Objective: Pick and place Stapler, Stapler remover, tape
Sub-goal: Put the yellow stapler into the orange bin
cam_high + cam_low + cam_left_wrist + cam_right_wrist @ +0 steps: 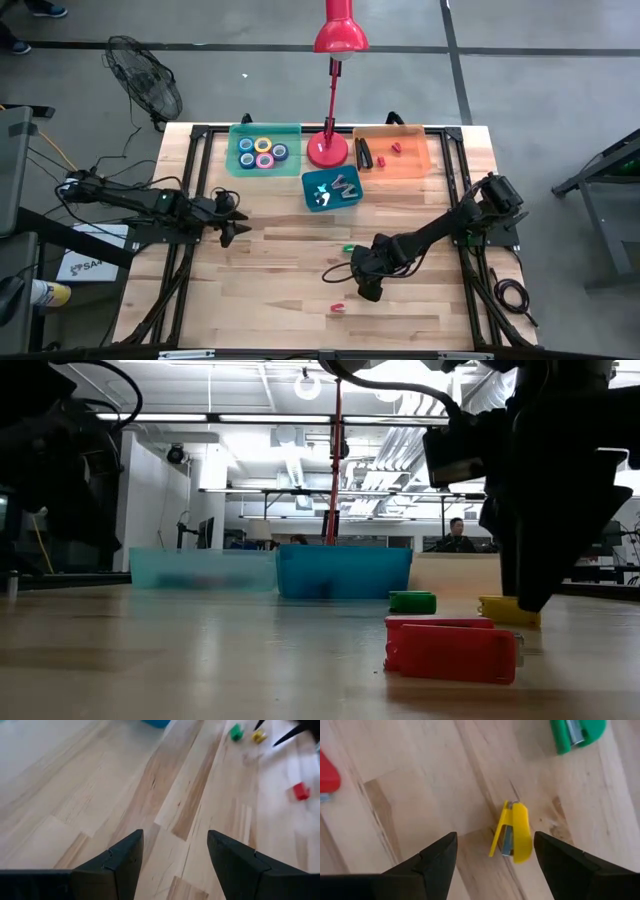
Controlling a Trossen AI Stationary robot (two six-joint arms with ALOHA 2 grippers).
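My right gripper (495, 836) hangs open over a small yellow stapler (513, 833), one finger on either side of it and clear of it. The stapler lies flat on the table; in the low view it (506, 610) sits just under the gripper (528, 575), and in the high view the gripper (363, 282) hides it. A green stapler (577, 732) (348, 248) and a red one (337, 307) (450, 650) lie nearby. Several tape rolls (262, 152) sit in the green tray (292, 132). My left gripper (175, 834) (240, 222) waits open at the table's left.
An orange tray (420, 165) stands at the far edge beside the green one, with a red desk lamp (328, 150) between them and a teal tray in front of the lamp. Bare wood lies between the two arms. People sit in the room beyond the table (456, 535).
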